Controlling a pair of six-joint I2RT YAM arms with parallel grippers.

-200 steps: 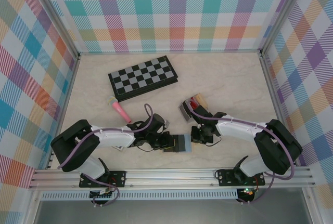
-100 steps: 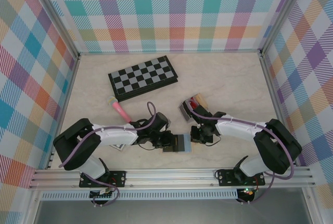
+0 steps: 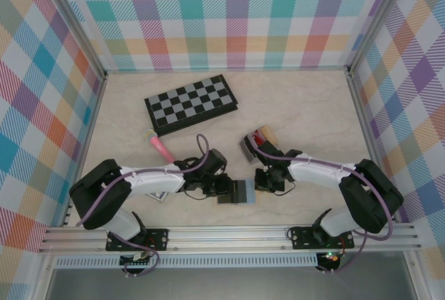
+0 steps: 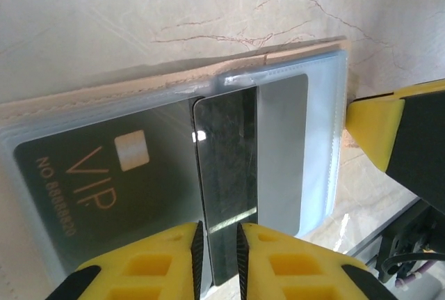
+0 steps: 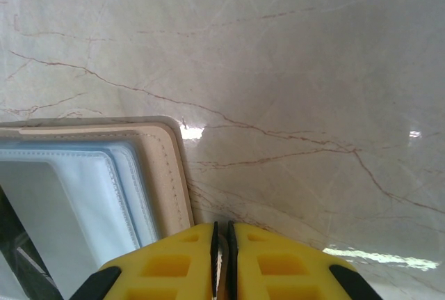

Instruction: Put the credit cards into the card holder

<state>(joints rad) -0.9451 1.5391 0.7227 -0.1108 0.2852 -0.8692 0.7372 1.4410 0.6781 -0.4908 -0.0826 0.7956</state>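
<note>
Beige marble-look table [image 3: 306, 105]. Folded black-and-grey chequered board [image 3: 191, 103] lies far-left of centre.

Your flat card holder [image 3: 245, 192] [image 4: 320, 133] [image 5: 163, 175], tan stitched border w/ clear plastic sleeves, lies near-centre btwn both grippers.

L gripper [image 3: 224, 190] [image 4: 220, 227] is at the holder's left side. Yellow fingers stand close w/ a narrow slit. End of a glossy black credit card [image 4: 226, 168] shows in the slit, rest partway in a sleeve. It's not pinched.

Dark "VIP" card w/ gold lettering [image 4: 104, 182] sits sleeved beside it.

R gripper [image 3: 259, 182] [image 5: 223, 225]: fingers pressed together, tips at the holder's right edge.

Small grey box w/ a red card upright [image 3: 254, 143] is just far of R gripper.

Pink stick toy [image 3: 161, 148] lies far-left of L gripper.
</note>
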